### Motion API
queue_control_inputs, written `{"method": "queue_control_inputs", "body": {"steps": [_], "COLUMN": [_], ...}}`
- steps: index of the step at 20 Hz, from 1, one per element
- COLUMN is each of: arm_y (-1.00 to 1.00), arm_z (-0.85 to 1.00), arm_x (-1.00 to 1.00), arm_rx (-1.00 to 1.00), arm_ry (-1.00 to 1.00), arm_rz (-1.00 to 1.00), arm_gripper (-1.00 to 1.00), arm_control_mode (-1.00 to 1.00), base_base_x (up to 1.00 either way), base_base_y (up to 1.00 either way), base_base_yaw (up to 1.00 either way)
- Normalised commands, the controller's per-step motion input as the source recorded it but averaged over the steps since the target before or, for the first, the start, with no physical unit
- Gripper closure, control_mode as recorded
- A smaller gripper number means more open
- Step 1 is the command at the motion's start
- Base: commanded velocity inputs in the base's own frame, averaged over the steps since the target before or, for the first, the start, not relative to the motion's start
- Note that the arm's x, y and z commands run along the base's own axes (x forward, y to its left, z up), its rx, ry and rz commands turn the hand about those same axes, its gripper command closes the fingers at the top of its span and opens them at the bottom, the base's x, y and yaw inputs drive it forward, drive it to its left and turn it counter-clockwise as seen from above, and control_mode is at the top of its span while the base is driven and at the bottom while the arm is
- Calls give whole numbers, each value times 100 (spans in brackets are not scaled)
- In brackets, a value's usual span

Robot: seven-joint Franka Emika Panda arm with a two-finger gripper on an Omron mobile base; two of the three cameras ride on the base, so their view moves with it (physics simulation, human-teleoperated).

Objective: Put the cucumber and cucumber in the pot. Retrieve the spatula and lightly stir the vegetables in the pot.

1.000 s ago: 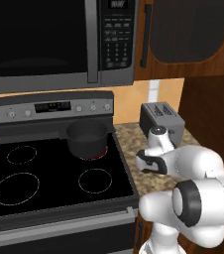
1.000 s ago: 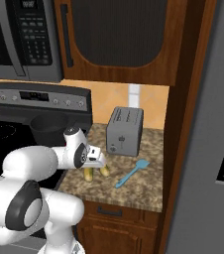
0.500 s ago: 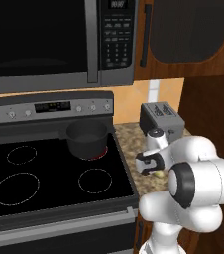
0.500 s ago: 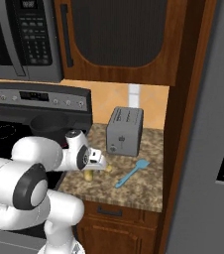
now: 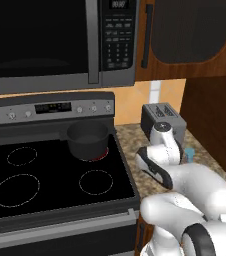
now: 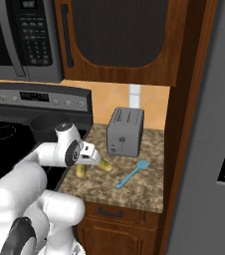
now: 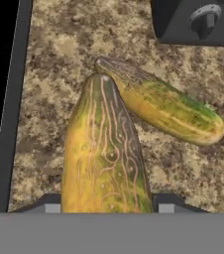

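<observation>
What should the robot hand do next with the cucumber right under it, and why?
Probably finish squeezing shut on the near cucumber, then lift it. In the hand view the fingertips sit on either side of it, and it lies on the speckled counter with its tip touching the second cucumber. The pot on the stove is waiting, and the spatula can come later.

Arm folded low, wrist bent down, tool fingers partly apart

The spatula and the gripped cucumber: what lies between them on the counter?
In the right base view, the second cucumber lies between the spatula and the cucumber under the hand; beyond it, bare granite counter.
</observation>
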Motion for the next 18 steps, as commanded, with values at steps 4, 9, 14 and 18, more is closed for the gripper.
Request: {"method": "queue_control_inputs", "body": {"steps": [4, 9, 14, 18], "arm_y": [28, 64, 65, 60], "arm_z": [100, 100, 100, 90], "arm_x": [-61, -13, 7, 21], "arm_rx": [18, 15, 12, 11], "arm_ry": [-21, -22, -23, -7], "arm_rz": [0, 0, 0, 0], "arm_gripper": [100, 100, 100, 100], "arm_control_mode": [-100, -100, -100, -100], "base_base_x": [0, 0, 0, 0], "base_base_y": [0, 0, 0, 0], "base_base_yaw": [0, 0, 0, 0]}}
